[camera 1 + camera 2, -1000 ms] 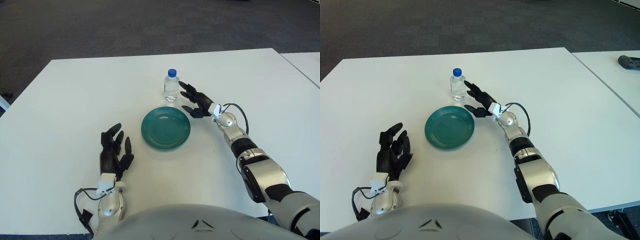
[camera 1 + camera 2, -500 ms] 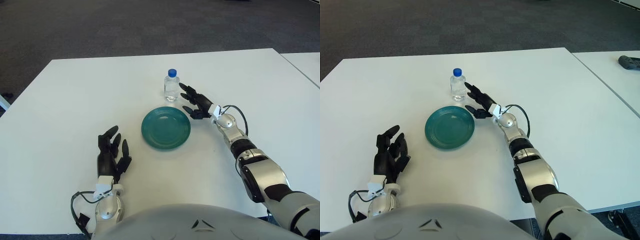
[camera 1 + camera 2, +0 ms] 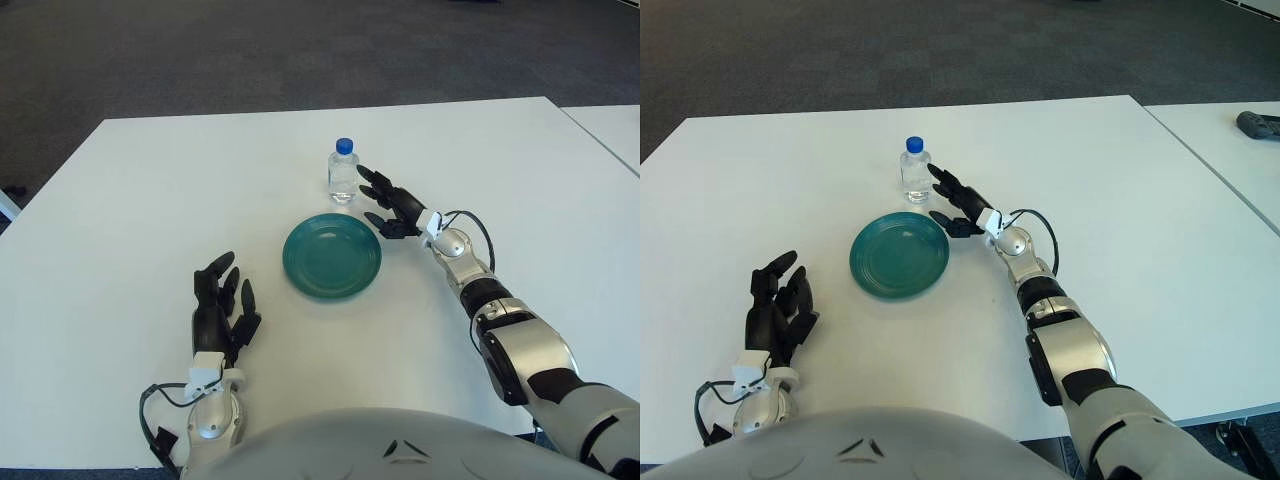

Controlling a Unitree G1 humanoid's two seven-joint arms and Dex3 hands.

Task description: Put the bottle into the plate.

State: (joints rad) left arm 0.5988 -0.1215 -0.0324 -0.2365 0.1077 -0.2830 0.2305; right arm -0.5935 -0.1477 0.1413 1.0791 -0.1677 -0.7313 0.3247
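A small clear bottle [image 3: 343, 173] with a blue cap stands upright on the white table [image 3: 150, 200], just behind a round teal plate [image 3: 331, 255]. My right hand [image 3: 388, 204] is just right of the bottle, fingers spread and pointing at it, a small gap between fingertips and bottle. It holds nothing. The plate holds nothing. My left hand [image 3: 221, 305] shows at the near left of the table, left of the plate, fingers spread upward.
A second white table [image 3: 1230, 140] stands to the right with a dark object [image 3: 1259, 124] on it. Dark carpet lies beyond the table's far edge.
My left hand has drawn back a little toward me and leftward. The right hand has stayed where it was. Bottle and plate have not moved.
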